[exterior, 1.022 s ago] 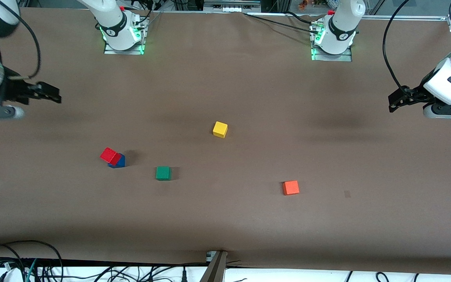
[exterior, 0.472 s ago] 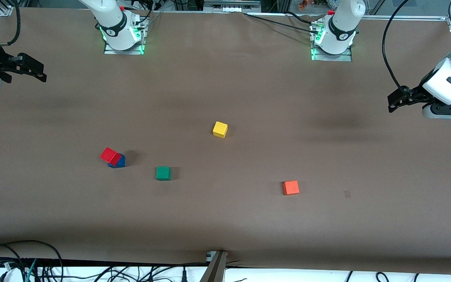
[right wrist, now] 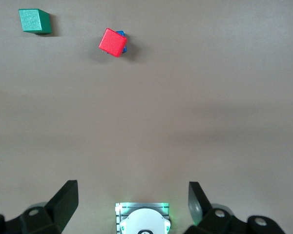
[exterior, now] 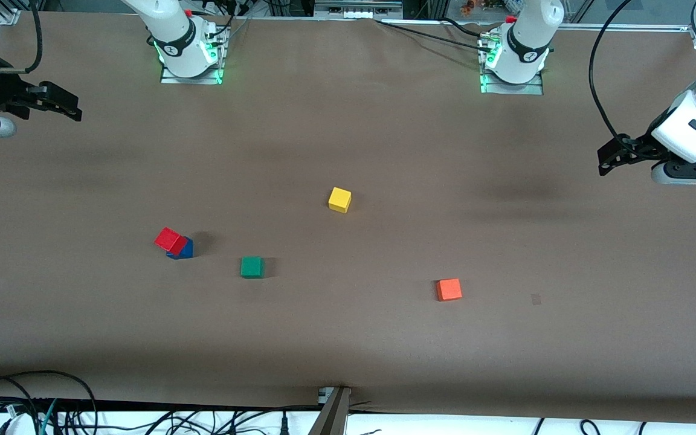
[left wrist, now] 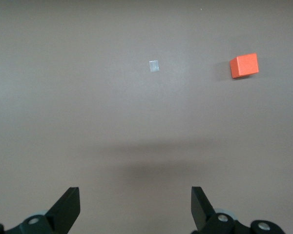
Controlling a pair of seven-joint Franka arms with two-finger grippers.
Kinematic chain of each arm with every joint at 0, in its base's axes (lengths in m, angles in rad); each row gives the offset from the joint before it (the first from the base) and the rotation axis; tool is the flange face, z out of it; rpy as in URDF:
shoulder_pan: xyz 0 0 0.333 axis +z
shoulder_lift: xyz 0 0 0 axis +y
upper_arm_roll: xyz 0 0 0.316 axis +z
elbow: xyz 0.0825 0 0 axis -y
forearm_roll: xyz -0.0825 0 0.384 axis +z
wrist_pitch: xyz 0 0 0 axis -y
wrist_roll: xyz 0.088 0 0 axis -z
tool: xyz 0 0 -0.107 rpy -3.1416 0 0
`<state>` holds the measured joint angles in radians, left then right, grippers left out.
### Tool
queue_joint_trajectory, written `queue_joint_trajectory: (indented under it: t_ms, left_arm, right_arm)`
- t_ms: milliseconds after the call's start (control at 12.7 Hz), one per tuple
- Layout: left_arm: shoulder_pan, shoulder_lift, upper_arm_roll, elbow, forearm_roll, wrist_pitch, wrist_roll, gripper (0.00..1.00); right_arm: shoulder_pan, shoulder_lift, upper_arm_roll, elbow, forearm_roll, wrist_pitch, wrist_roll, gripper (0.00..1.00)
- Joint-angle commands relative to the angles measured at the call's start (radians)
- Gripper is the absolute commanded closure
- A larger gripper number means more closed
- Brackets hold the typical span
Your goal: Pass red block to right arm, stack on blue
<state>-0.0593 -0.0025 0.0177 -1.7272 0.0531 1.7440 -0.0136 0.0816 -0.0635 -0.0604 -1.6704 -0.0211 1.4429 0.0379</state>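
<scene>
on the brown table (exterior: 384, 139) both arms wait at opposite edges, left gripper (exterior: 609, 158) and right gripper (exterior: 65, 104) spread open and empty, while the red block (exterior: 170, 240) sits askew on the blue (exterior: 185, 249) toward the right arm's edge, so the stacking looks done, with at most a straightening nudge left

red block (exterior: 170, 240) sits skewed on the blue cube (exterior: 185, 249), overhanging it, toward right arm's end of table (exterior: 384, 338).
</scene>
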Motion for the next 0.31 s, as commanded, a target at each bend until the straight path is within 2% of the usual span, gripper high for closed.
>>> queue_joint_trajectory:
  t_ms: [0, 236]
  left_arm:
    - [-0.005, 0.044, -0.008, 0.058, 0.007, -0.009, -0.011, 0.0]
    - [-0.005, 0.061, -0.013, 0.083, 0.007, -0.024, -0.008, 0.0]
  right_arm:
    - [-0.016, 0.045, 0.01, 0.061, -0.014, -0.013, 0.0, 0.0]
    - [-0.016, 0.047, 0.01, 0.064, -0.014, -0.013, 0.0, 0.0]
